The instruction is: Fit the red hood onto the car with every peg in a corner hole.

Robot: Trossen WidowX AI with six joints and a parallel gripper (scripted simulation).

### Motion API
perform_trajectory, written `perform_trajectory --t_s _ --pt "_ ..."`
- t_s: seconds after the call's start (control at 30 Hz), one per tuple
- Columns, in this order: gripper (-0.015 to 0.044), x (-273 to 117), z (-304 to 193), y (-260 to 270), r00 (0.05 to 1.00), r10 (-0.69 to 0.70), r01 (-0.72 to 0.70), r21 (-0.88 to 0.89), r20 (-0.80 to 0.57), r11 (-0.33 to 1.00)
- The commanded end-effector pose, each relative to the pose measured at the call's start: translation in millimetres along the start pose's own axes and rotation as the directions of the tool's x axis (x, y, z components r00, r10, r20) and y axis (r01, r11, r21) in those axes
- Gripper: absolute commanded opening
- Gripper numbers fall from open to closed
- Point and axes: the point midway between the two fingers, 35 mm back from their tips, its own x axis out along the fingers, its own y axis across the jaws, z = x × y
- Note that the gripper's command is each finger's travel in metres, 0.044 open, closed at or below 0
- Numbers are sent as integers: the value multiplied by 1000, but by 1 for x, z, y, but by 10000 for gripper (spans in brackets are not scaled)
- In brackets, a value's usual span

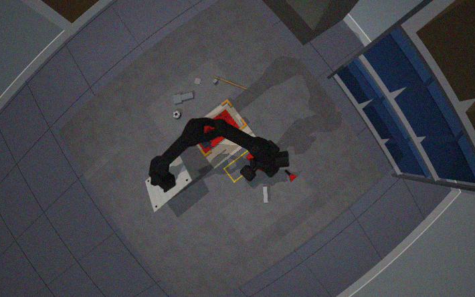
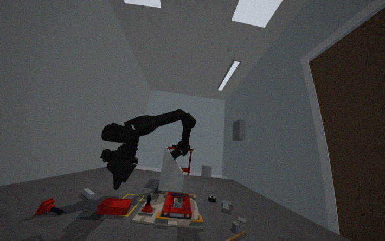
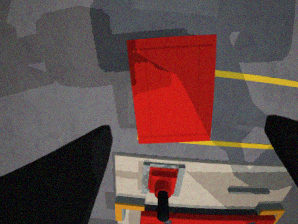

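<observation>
The hood is a red shell lying roof up, beside and partly over the yellow outline. Its corner holes cannot be made out. My gripper is open and empty, pointing down above the hood; the fingertips stand wide to either side in the wrist view. The red chassis sits in the jig, with the grey engine block on its deck. The arm hides part of it from above. The pegs are too small to tell.
A red piece with a black upright handle stands on the jig board. Another red piece lies beyond the hood. A white block, grey blocks, a wheel and a stick lie around.
</observation>
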Motion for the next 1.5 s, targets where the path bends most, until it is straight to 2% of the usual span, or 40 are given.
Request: perform_trajectory --t_s 0.0,1.47 --pt "440 1 0 3 1000 3 -3 14 -8 1000" --pt "440 42 0 4 1000 4 -4 14 -9 1000"
